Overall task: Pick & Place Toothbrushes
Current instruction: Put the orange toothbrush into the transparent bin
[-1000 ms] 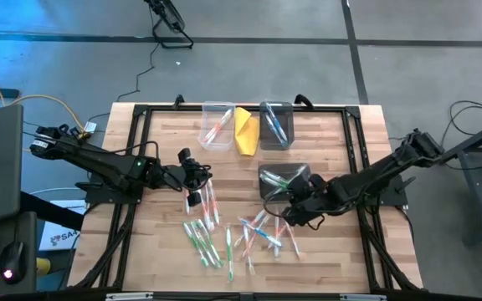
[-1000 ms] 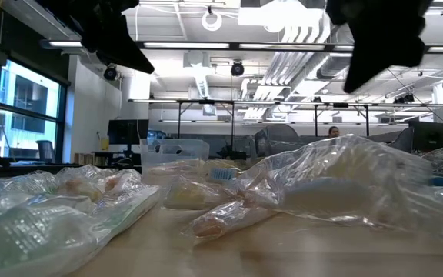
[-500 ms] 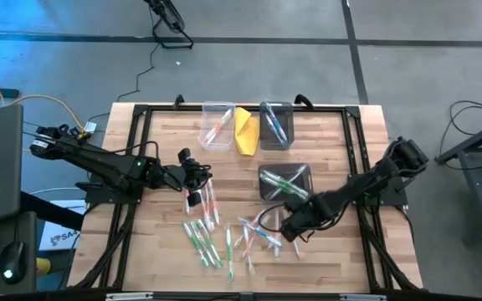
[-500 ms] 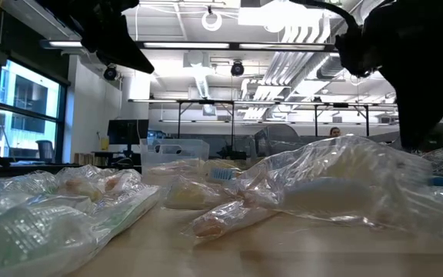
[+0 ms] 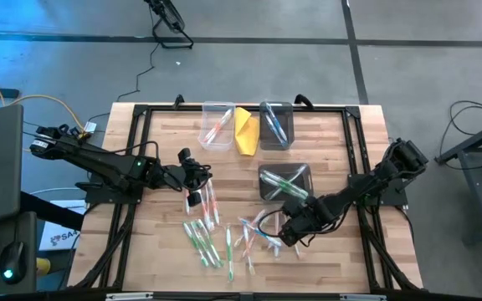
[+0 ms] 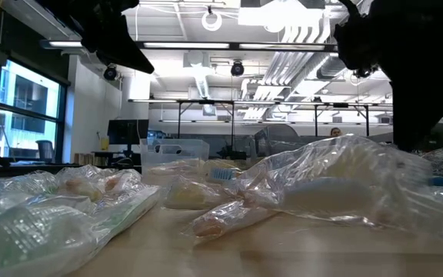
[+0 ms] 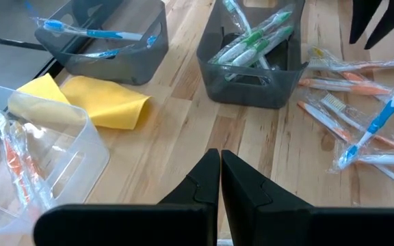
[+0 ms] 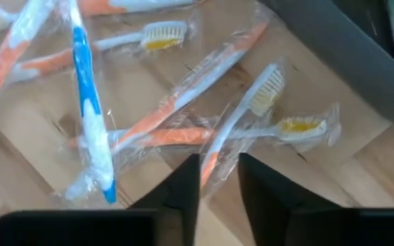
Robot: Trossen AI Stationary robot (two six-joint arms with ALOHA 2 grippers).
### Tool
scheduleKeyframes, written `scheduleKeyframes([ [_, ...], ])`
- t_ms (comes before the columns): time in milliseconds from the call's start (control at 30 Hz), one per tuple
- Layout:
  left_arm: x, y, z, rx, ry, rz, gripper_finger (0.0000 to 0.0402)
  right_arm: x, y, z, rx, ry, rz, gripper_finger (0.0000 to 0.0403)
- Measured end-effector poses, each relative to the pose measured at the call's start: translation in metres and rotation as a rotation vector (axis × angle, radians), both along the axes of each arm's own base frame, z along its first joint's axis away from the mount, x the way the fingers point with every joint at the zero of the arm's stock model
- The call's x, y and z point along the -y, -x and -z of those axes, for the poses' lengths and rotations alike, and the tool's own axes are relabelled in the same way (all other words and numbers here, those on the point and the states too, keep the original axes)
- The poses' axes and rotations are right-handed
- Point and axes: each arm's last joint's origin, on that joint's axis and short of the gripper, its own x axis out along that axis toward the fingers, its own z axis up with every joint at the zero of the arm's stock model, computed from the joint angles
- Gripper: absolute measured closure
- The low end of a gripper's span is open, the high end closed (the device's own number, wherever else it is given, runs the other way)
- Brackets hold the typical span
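1. Right gripper (image 5: pixel 284 235) sits low over the loose toothbrushes (image 5: pixel 258 232) on the wooden table (image 5: pixel 341 142), just in front of the dark bin (image 5: pixel 284 182) that holds green-handled brushes.
2. Right wrist view: its two dark fingers (image 8: pixel 183 184) stand a narrow gap apart, with nothing between them. An orange-and-white wrapped toothbrush (image 8: pixel 241 113) lies directly ahead, its handle end pointing into the gap; not touching either finger as far as can be seen.
3. Same view: a blue toothbrush (image 8: pixel 91 123) lies to one side of that finger pair, with further orange ones crossing under the wrapped brush.
4. Left gripper (image 5: pixel 197 176) hovers over the table's left-centre, fingers (image 7: pixel 207 181) pressed together, empty. A second scatter of green toothbrushes (image 5: pixel 206 242) lies on the table in front of it, apart from it.
5. Left wrist view: clear bin (image 7: pixel 29 164) with orange brushes, yellow cloth (image 7: pixel 91 102), and a dark bin with blue brushes (image 7: pixel 108 41) lie at the table's far edge, well apart from both grippers.
6. Low view: only crinkled wrappers in the foreground; both arms show as dark shapes above.
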Motion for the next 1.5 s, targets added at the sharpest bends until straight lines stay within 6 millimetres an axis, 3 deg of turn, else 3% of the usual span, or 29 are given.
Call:
scheduleKeyframes([
  [200,0.000,0.000,0.000,0.000,0.000,0.000,0.0391,0.000,-0.001,0.003,-0.008,-0.027,0.076,0.0246],
  [400,0.000,0.000,0.000,0.001,0.000,0.000,0.0391,-0.007,-0.005,0.025,-0.057,-0.004,0.096,0.0241],
  [633,0.000,0.000,0.000,0.000,0.000,-0.001,0.0391,-0.013,-0.005,0.042,-0.117,-0.009,0.125,0.0257],
  [900,0.000,0.000,0.000,0.000,0.000,-0.001,0.0391,-0.016,-0.004,0.045,-0.132,-0.017,0.117,0.0272],
  [1267,0.000,0.000,0.000,0.000,0.000,-0.001,0.0391,-0.016,-0.003,0.045,-0.148,-0.024,0.111,0.0384],
  [1500,0.000,0.000,0.000,0.000,0.000,-0.001,0.0391,-0.019,-0.002,0.042,-0.157,-0.073,0.084,0.0385],
])
